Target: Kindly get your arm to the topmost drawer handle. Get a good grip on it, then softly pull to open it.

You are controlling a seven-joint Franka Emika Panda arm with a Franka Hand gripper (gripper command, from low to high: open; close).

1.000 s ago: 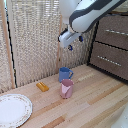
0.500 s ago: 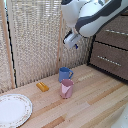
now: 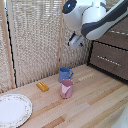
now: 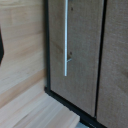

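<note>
Backdrop is a woven reed-style screen wall [image 3: 35, 40] with pale wood posts, above a light planked wooden tabletop [image 3: 95, 105].

Exterior view, left to right: round white ceramic plate with a patterned rim [image 3: 12, 110] at the near edge; small orange block [image 3: 42, 86] lying flat, well apart from the plate; blue mug with a handle [image 3: 64, 74] just behind a pink cup [image 3: 66, 88], the two close, can't tell if touching. Above them hangs the bulky glossy white robot arm [image 3: 92, 17], rounded joints, blue round spot on the near joint. Its grey gripper [image 3: 76, 41] sits in front of the screen, clear of the table; too small and blurred to tell whether the fingers are spread or closed. At the exterior view's right stands a dark brown wooden drawer unit [image 3: 107, 55]; a slim silvery handle bar [image 3: 108, 61] shows on one drawer front, well apart from the gripper. The arm covers the unit's upper part.

Wrist view only: close-up of a slim straight silvery metal bar handle [image 4: 65, 37] on a dark brown grained front, black frame edge beside it, pale wood alongside. A dark fingertip visible at the left edge there.
</note>
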